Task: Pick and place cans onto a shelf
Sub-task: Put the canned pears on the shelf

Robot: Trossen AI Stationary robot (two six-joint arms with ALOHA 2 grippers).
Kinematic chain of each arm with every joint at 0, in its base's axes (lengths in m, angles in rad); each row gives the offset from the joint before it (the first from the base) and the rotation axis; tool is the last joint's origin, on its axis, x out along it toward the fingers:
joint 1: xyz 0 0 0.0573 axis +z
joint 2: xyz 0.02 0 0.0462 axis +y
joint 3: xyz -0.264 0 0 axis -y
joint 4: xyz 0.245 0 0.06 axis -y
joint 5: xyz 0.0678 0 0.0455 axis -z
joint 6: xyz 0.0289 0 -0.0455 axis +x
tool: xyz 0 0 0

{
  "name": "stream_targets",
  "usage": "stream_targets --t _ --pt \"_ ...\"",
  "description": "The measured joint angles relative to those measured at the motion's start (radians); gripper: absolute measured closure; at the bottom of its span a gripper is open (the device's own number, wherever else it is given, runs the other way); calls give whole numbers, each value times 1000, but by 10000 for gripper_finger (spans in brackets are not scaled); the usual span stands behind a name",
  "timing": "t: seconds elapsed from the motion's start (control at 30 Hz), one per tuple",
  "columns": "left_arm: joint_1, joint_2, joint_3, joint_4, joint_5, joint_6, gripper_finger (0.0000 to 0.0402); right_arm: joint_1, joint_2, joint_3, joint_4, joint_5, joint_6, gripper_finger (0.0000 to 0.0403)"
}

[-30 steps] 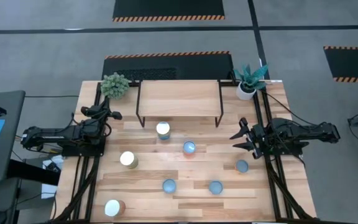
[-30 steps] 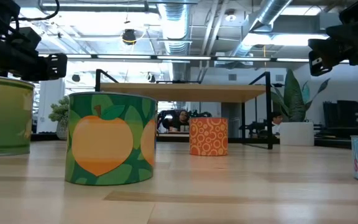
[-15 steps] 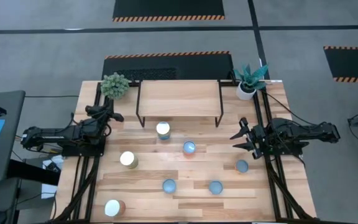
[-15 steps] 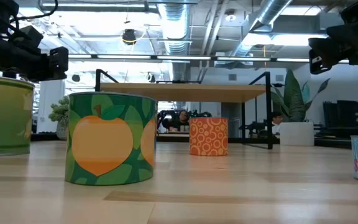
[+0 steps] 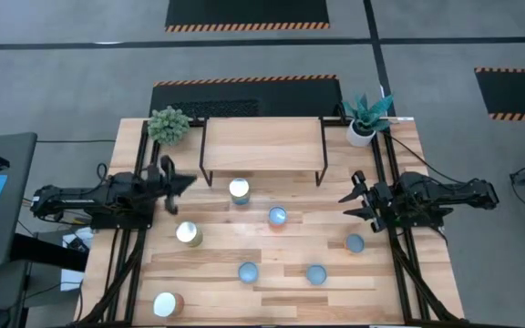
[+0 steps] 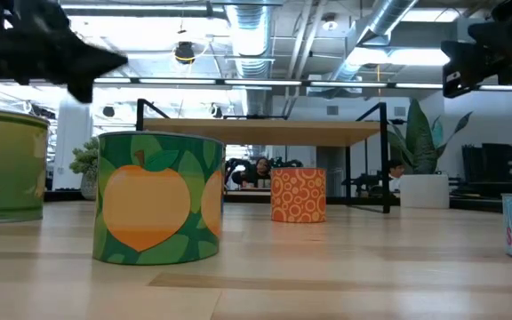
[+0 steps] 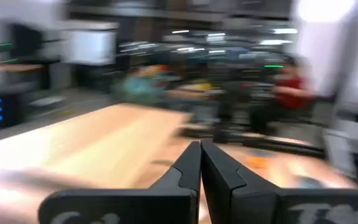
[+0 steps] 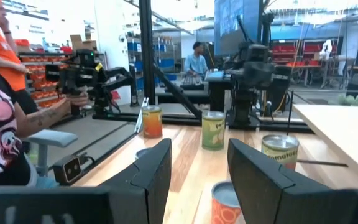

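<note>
The left gripper (image 5: 173, 185) hangs above the left part of the table (image 5: 372, 273), its fingers (image 7: 191, 167) pressed together with nothing between them. The nearest can, a yellow-green one (image 5: 188, 234), stands on the tabletop just nearer than the fingertips, not touching them. A white-topped can (image 5: 239, 190) stands to the right of the gripper, just in front of the shelf (image 5: 262, 143), whose board carries no cans.

The right gripper (image 5: 355, 202) waits at the right side, fingers (image 8: 151, 171) spread apart and empty. A pale-blue-topped can (image 5: 355, 243) stands nearer than it; the orange can (image 5: 277, 217) lies to its left, apart from the jaws. Three more cans (image 5: 247, 271) (image 5: 315, 273) (image 5: 167, 304) stand along the near part.
</note>
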Motion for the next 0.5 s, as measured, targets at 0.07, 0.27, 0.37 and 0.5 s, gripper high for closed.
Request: stream_targets --t 0.07,0.27,0.37,0.5 --pt "0 0 0 24 109 6 401 0 0 0 -10 0 0 221" --pt "0 0 0 4 291 -55 401 1 0 0 -11 0 1 221" --pt "0 0 0 18 340 -123 401 1 0 0 -11 0 1 221" --pt "0 0 28 49 480 -166 401 1 0 0 -11 0 1 221"
